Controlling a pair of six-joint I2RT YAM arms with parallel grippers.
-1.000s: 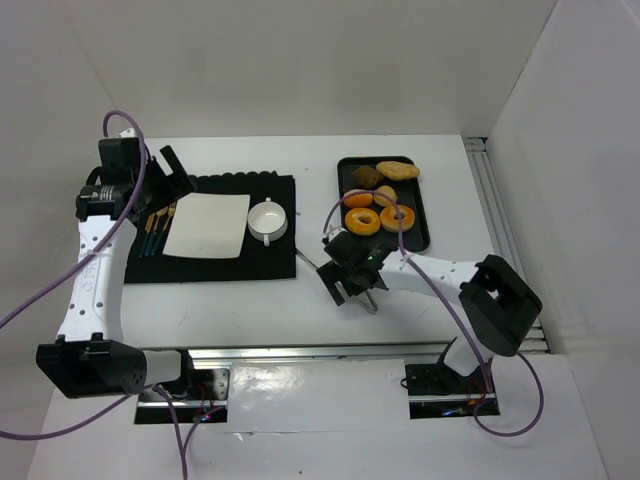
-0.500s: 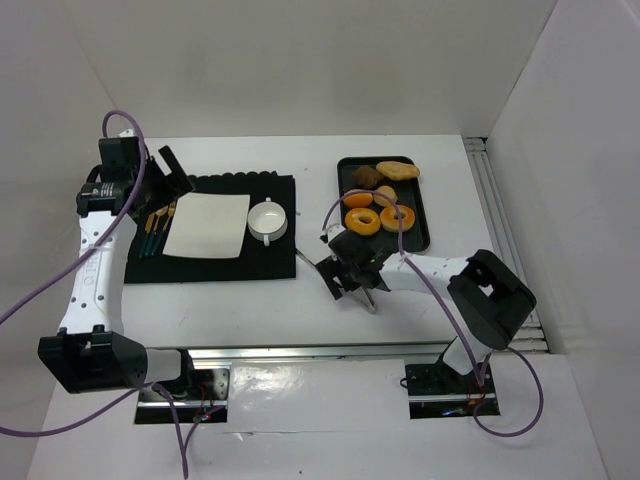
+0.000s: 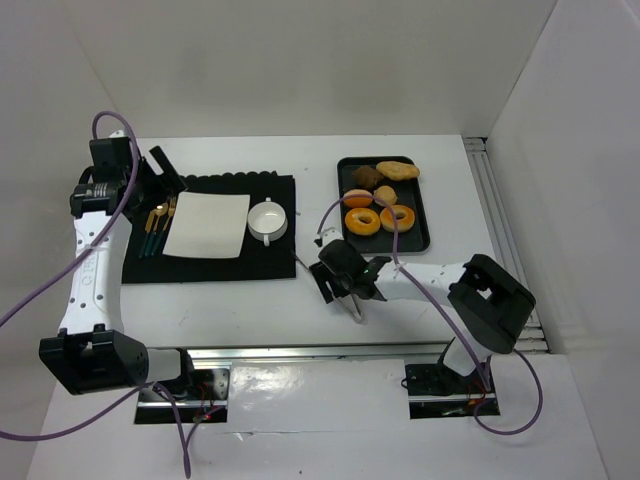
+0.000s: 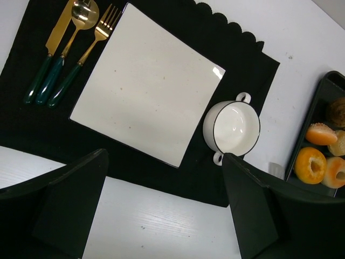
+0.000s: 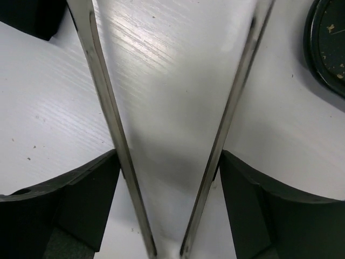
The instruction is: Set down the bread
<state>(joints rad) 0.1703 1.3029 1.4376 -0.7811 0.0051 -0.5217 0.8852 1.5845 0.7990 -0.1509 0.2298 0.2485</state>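
The bread (image 3: 397,217) is a small golden-brown ring on the black tray (image 3: 421,235) at the back right, beside a larger orange-yellow ring (image 3: 362,221). It also shows at the right edge of the left wrist view (image 4: 337,171). My right gripper (image 3: 345,283) hovers low over the table in front of the tray's left corner. It is open around metal tongs (image 5: 105,97), whose two arms spread wide between my fingers (image 5: 97,194), with nothing between them. My left gripper (image 3: 165,172) is open and empty, high at the back left.
A black mat (image 3: 270,265) holds a square white plate (image 3: 208,225), a white two-handled bowl (image 3: 267,220) and gold cutlery (image 3: 155,225). The tray also holds an orange bun (image 3: 358,198) and several other breads. A rail runs along the table's right edge (image 3: 495,215).
My right gripper has moved slightly left with the tongs. My left gripper has shifted slightly left.
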